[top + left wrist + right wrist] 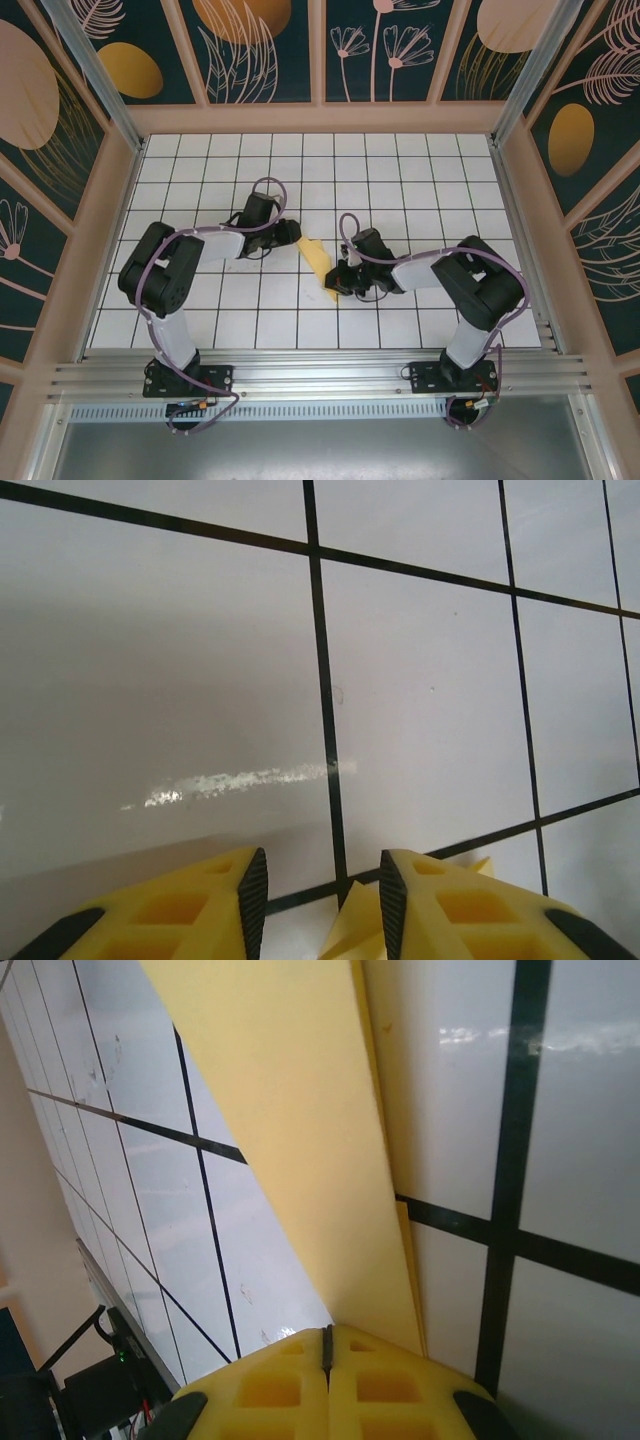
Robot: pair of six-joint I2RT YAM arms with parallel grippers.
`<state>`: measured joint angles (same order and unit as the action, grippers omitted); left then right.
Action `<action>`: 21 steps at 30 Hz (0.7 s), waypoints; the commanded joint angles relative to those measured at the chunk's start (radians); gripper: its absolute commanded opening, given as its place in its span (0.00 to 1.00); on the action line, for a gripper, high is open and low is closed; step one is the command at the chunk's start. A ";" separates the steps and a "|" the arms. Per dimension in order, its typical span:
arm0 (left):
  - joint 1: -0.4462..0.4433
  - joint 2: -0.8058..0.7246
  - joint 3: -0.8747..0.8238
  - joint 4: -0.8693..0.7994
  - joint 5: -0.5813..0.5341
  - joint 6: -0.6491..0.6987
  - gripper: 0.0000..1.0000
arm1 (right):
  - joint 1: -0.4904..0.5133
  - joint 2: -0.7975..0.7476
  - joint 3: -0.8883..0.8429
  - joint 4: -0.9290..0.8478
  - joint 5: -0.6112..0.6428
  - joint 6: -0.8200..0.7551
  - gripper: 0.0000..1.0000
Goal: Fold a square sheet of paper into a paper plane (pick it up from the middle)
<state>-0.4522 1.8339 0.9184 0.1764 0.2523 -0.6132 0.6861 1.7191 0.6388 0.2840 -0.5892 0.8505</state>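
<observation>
two arms (165, 270) reach in over the white tiled table (200, 160) from its near edge

on the left, the left gripper (291, 231) sits low at the far, upper-left end of the paper (317, 262); from above i cannot tell whether it touches the paper or is just beside it. in its wrist view the left gripper (320, 895) has its yellow fingers (200, 915) apart, black pads facing each other. bare tile and a black grid line (325, 710) show through the gap, and nothing is clamped there. a small corner of the paper (352, 935) pokes up at the bottom of that gap, against the inner side of the finger at the right of that view. a dull streak of glare (240, 780) lies on the tile ahead

in the middle, the paper is a narrow folded yellow strip near the table's centre, slanting from the left gripper down and right to the right gripper (339, 282)

on the right, seen from its wrist, the right gripper (325, 1345) has its fingers pressed together with only a thin seam between the pads. the near end of the paper (290, 1130) runs into them, so it is pinching the paper. the strip widens away from the fingertips toward the top of that view, and its right edge shows stacked layers
</observation>
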 commanded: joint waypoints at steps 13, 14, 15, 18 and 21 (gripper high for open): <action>-0.166 -0.320 -0.121 -0.215 -0.202 -0.258 0.54 | -0.204 -0.344 -0.098 -0.058 0.190 -0.026 0.40; -0.187 -0.307 -0.100 -0.249 -0.231 -0.271 0.56 | -0.217 -0.331 -0.099 -0.052 0.171 -0.028 0.40; -0.210 -0.287 -0.067 -0.295 -0.270 -0.279 0.58 | -0.225 -0.315 -0.096 -0.047 0.154 -0.036 0.39; -0.261 -0.219 0.030 -0.401 -0.358 -0.293 0.62 | -0.227 -0.287 -0.093 -0.045 0.157 -0.034 0.38; -0.310 -0.145 0.144 -0.503 -0.421 -0.305 0.66 | -0.227 -0.289 -0.117 -0.021 0.183 -0.013 0.38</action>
<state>-0.7345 1.6444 0.9737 -0.1837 -0.0486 -0.8799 0.4599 1.4307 0.5430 0.2291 -0.4244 0.8204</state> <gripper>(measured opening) 0.654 0.382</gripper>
